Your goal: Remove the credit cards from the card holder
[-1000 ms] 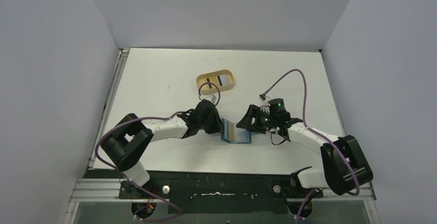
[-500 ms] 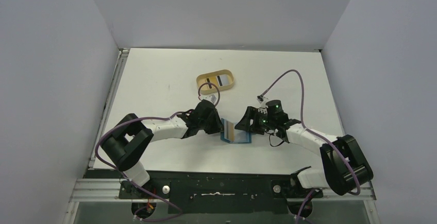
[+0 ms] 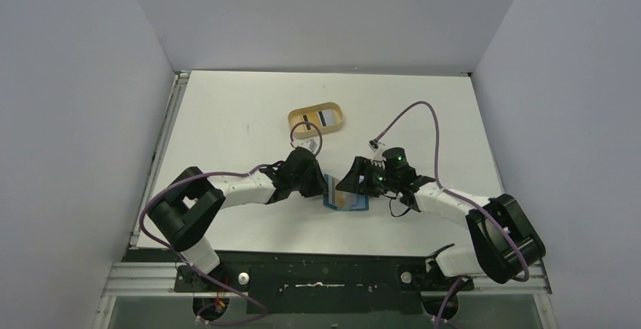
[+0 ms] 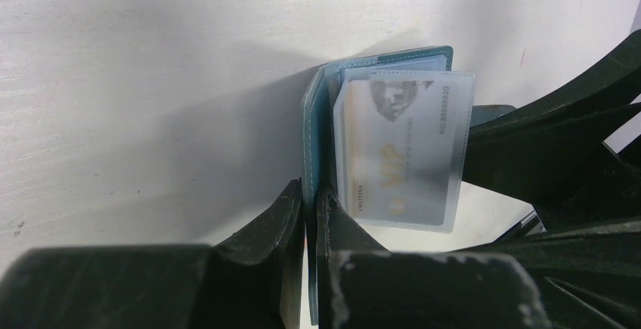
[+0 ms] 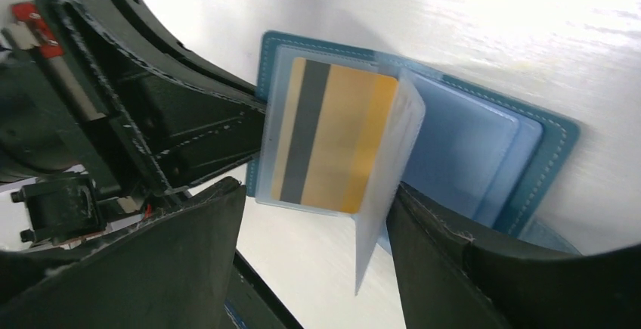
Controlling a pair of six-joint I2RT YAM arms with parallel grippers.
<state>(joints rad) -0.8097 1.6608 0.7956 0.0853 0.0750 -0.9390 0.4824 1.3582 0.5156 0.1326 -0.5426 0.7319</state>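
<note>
Extraction step: the left pincer (image 4: 310, 193) is clamping the open card holder (image 4: 316, 117) at the bench's (image 3: 242, 117) six o'clock. The right pincer (image 5: 317, 215), jaws apart, is pushing a clear sleeve page of the holder over with one finger; next it needs closing and pulling.

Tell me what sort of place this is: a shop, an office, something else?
Most likely a robotics test cell, not a shop or office: a bare white table boxed in by blank panels, with a left arm and a right arm bolted at its near edge, working on a teal card holder.
</note>
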